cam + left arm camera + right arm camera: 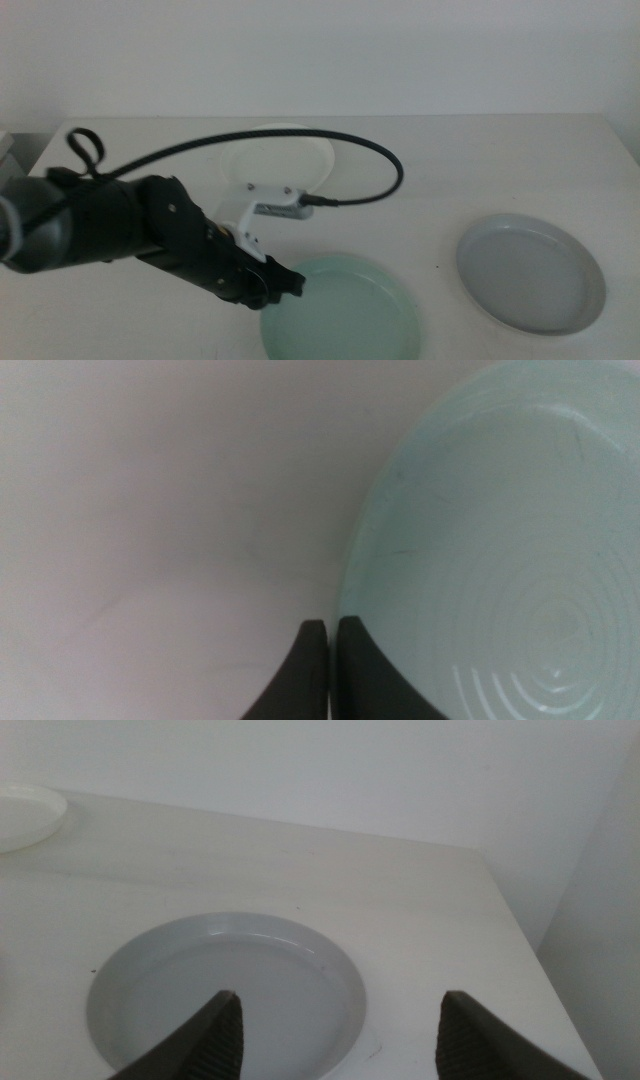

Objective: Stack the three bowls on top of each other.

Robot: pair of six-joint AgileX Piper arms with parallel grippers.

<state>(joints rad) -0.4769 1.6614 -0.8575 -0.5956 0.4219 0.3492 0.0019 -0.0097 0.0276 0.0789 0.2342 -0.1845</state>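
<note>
Mint green bowl (345,310), shallow, low rim pinched by left end effector (285,285)

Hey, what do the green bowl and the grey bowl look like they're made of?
The mint green bowl looks like matte plastic, perhaps melamine: faint scuffs and molded concentric rings show in its base. The left gripper is shut on its rim. The light grey bowl has a smoother, slightly glossy surface with soft reflections, so glazed ceramic or plastic; the pictures leave that open. The right gripper waits part open off to the side of it.
</note>
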